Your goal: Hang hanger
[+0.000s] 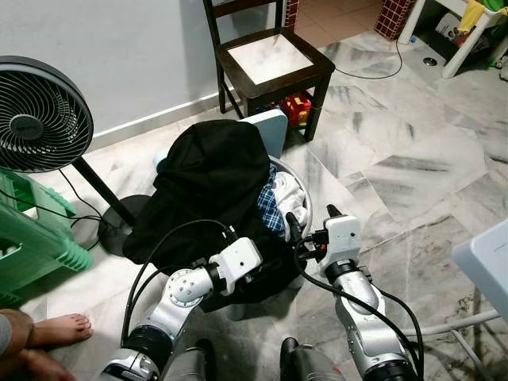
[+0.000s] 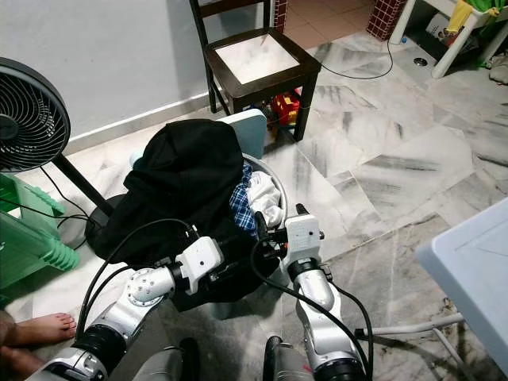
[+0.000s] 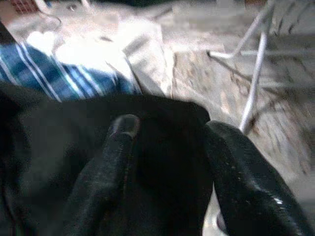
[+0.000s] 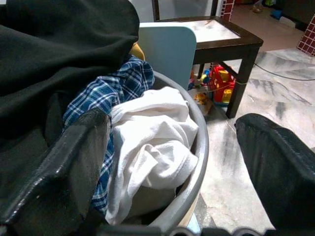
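Where marble floor (image 1: 413,159) meets wall, both open pincers, left (image 3: 167,162) and right (image 4: 172,162), flank the laundry basket (image 4: 197,147).

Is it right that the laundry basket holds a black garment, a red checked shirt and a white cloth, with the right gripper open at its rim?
Not quite: the checked shirt is blue, not red, as the right wrist view shows. The rest holds: the laundry basket carries the black garment and white cloth, with the right gripper open at its rim.
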You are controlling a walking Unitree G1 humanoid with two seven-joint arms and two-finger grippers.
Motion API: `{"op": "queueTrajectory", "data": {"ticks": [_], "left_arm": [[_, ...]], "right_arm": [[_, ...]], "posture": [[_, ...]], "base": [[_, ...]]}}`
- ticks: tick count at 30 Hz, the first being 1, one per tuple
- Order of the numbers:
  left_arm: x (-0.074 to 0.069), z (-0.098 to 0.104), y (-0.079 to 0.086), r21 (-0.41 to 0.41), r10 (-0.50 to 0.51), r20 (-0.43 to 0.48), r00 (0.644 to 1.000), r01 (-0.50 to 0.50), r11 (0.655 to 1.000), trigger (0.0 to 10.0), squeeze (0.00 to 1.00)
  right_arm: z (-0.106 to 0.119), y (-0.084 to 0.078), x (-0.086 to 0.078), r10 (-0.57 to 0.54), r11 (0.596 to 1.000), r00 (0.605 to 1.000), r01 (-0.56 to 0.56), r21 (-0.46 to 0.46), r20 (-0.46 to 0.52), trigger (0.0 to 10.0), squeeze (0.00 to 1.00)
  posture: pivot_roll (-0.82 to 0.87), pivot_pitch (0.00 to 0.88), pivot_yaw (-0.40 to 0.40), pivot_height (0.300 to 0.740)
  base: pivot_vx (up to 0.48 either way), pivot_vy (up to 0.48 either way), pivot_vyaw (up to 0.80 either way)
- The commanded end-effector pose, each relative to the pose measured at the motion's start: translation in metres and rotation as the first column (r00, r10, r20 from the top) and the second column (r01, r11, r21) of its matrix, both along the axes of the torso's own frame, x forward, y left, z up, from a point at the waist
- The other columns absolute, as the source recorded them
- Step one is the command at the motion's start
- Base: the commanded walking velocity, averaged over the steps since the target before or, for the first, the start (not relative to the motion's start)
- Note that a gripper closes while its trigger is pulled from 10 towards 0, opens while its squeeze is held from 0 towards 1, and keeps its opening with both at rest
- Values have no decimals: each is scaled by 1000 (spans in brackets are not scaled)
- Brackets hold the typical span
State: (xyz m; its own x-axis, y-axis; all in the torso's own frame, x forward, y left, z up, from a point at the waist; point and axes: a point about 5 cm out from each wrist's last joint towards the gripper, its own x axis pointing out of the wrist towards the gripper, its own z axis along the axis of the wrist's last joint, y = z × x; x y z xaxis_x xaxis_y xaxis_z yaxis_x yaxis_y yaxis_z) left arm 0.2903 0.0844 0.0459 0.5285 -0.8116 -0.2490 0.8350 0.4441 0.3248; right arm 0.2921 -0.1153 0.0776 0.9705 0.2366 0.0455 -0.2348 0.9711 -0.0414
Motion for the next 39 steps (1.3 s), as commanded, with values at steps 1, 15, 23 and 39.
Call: {"op": "queueTrajectory", "data": {"ticks": [1, 15, 23, 39], "left_arm": [[-4, -8, 3, 46, -18, -36, 999, 20, 999, 10000, 1000], [9, -14, 34, 150, 111, -74, 991, -99, 984, 0, 0], [16, -8, 41, 156, 161, -30, 986, -155, 976, 0, 0], [41, 22, 53, 70, 321, 129, 938, -332, 941, 0, 0]], "right_arm": [[-5, 0, -3, -13, 1000, 1000, 13, 1, -23, 10000, 0], [-5, 0, -2, -11, 1000, 1000, 11, -1, -27, 10000, 0], [-5, 0, -2, -12, 1000, 1000, 12, -3, -27, 10000, 0], [-6, -1, -2, -20, 1000, 999, 20, -5, -29, 10000, 0]], "posture": [[-26, 250, 15, 740], [-28, 244, 11, 740], [-27, 241, 11, 740], [-30, 243, 9, 740]], "base": [[0, 0, 0], [0, 0, 0], [0, 0, 0], [0, 0, 0]]}}
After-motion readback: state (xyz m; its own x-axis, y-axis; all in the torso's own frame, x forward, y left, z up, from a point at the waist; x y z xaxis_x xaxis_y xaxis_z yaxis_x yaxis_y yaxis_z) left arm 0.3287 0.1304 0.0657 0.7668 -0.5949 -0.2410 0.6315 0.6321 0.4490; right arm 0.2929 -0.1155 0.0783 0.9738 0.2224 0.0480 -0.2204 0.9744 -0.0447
